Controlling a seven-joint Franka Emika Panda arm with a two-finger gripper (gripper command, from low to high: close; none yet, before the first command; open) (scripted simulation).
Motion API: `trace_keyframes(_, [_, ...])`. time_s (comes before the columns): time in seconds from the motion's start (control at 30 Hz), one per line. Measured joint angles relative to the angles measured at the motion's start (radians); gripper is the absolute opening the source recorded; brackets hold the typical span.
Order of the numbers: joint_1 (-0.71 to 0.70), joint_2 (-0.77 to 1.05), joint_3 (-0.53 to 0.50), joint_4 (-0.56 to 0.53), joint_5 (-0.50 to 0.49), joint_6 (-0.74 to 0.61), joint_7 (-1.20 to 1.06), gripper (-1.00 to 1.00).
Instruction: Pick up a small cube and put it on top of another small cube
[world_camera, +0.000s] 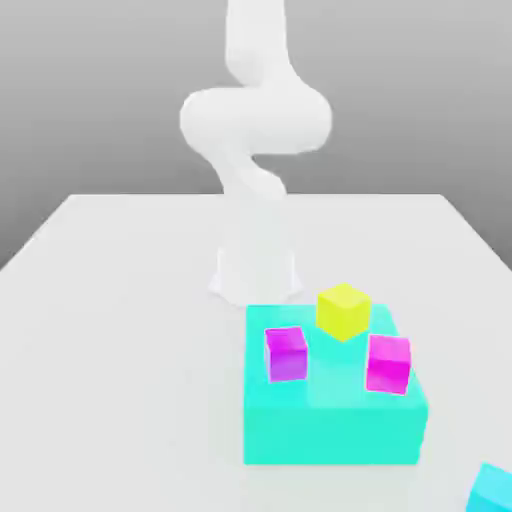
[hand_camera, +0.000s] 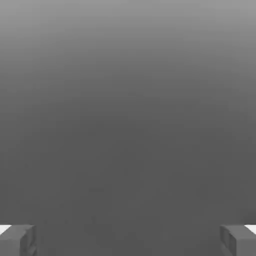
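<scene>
Small cyan cube (world_camera: 492, 489) sitting on table (world_camera: 130, 370), off large cyan block's (world_camera: 335, 436) front right corner in exterior view, table surface supporting it. Your gripper (hand_camera: 128, 241) standing wide, holding nothing, apparently awaiting approach.

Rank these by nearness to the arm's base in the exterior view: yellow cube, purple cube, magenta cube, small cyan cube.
From the arm's base:
1. Yellow cube, block's back, and purple cube, exterior view's left: too close to call.
2. Magenta cube, block's right side in that view.
3. Small cyan cube, bottom right corner.
</scene>
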Motion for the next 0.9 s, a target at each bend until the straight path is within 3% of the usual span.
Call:
trace_keyframes(0.5, [0.138,0.55,0.082,0.063,-0.018,0.129,-0.196,0.0])
trace_keyframes(0.9, [0.25,0.988,0.148,0.113,-0.096,0.228,-0.309,0.0])
